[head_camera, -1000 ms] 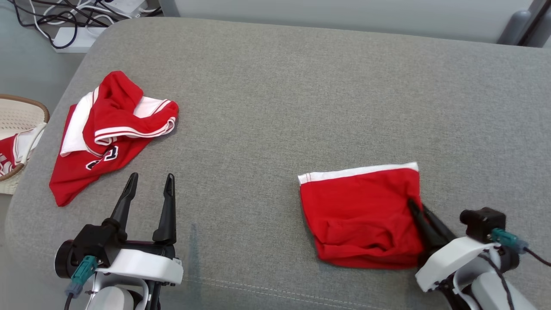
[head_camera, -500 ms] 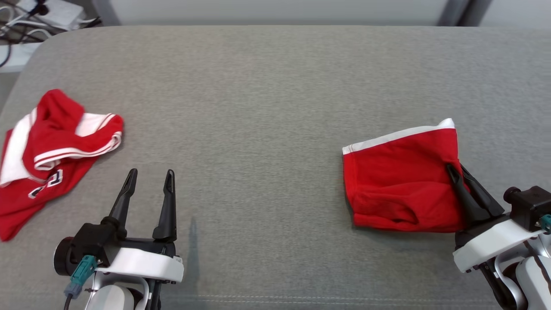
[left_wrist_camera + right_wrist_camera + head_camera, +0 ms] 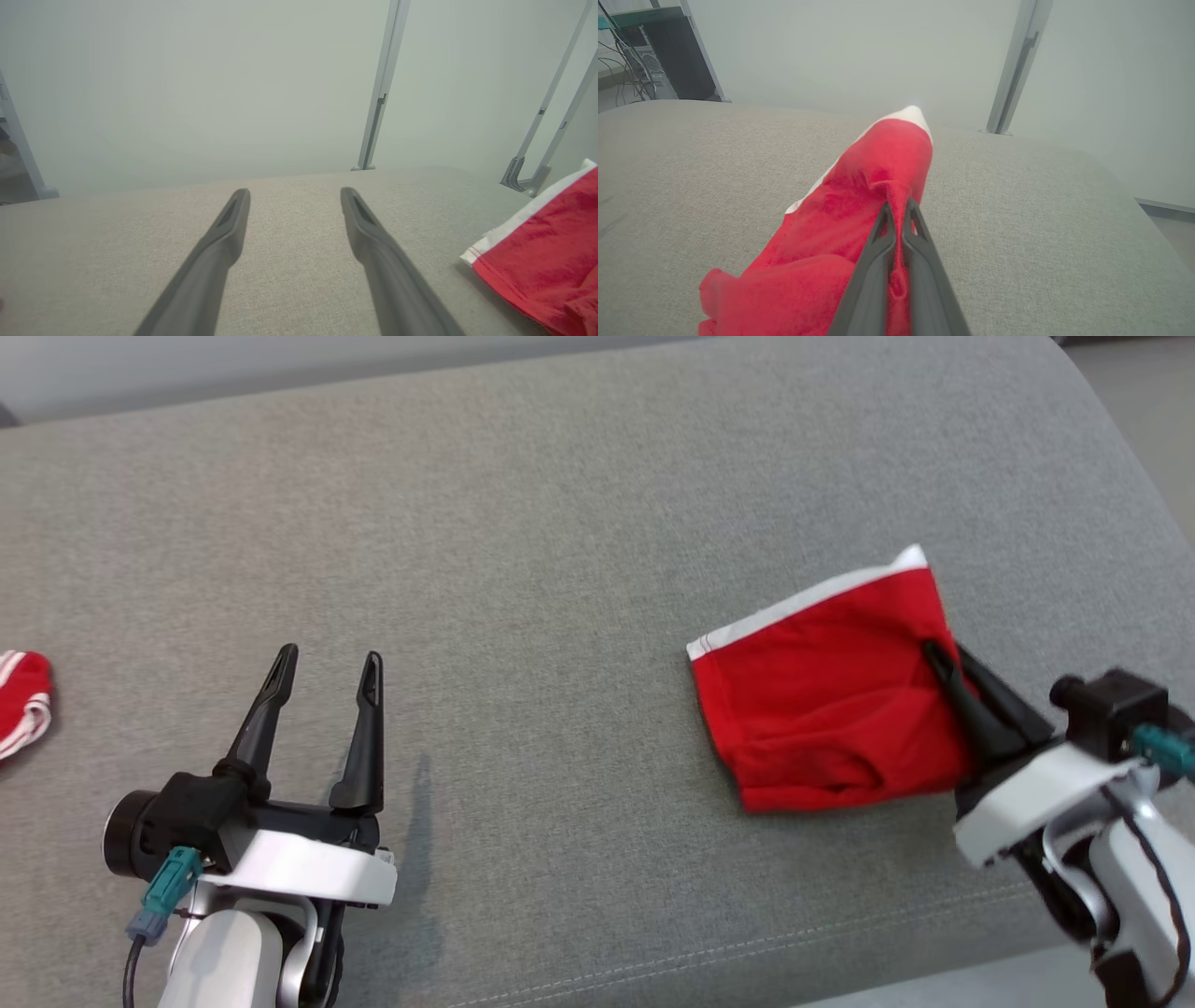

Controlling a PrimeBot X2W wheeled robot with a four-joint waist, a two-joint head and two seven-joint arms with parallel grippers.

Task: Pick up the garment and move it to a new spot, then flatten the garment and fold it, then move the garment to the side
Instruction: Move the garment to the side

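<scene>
**Red garment dragged farther right**

The right gripper (image 3: 938,651) keeps its jaws pinched tight on the folded red garment (image 3: 822,709). It now lies farther along the grey cushion (image 3: 560,569) from the red-and-white jersey (image 3: 23,700). The left gripper (image 3: 330,656) gapes wide, empty.

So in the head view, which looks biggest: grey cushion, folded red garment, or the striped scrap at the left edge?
1. grey cushion
2. folded red garment
3. striped scrap, cut off by the picture's edge, so full size unsure
</scene>
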